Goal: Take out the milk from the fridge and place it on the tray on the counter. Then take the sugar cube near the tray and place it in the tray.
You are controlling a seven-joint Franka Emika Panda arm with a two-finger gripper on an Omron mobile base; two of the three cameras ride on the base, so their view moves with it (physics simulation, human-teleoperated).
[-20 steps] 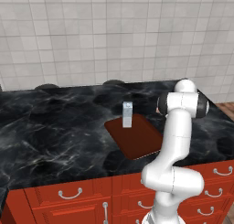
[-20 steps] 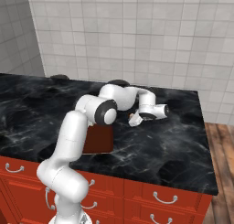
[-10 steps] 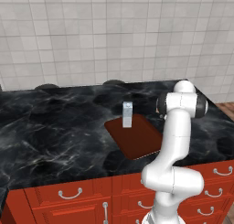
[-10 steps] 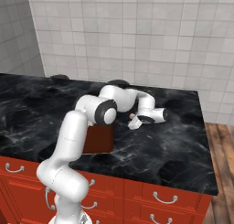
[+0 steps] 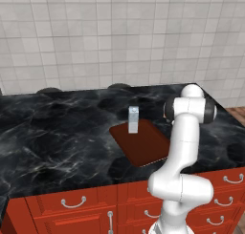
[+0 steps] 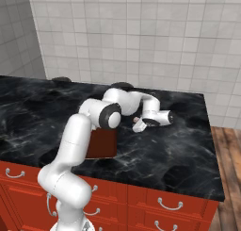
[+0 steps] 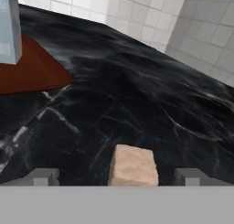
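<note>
Item: milk (image 5: 133,119). Small pale carton, upright on the far part of the tray (image 5: 146,147). Its place there suggests the first half of the task is done; it sits toward the back edge, leaving most of the tray's surface bare for a second item.

Item: tray. Flat reddish-brown rectangle on the black marble counter (image 5: 57,132), set at a slight angle, near the front edge above the red drawers (image 5: 76,207).

Item: sugar cube (image 7: 133,167). Tiny pale tan block lying on the counter, apart from the tray and off its right side. In the hand view it sits centred between the two finger tips, low in the picture, with dark counter showing on either side of it.

Item: gripper (image 6: 139,125). Arm bent low over the counter to the right of the tray, hand brought down close to the surface. Fingers (image 7: 45,176) spread fully apart and holding nothing; they straddle the cube without touching it, a stance that reads as lining up for a pinch.

Judged step: closing on the cube. Being so small, it could slip or skid if the fingers close off-centre.
</note>
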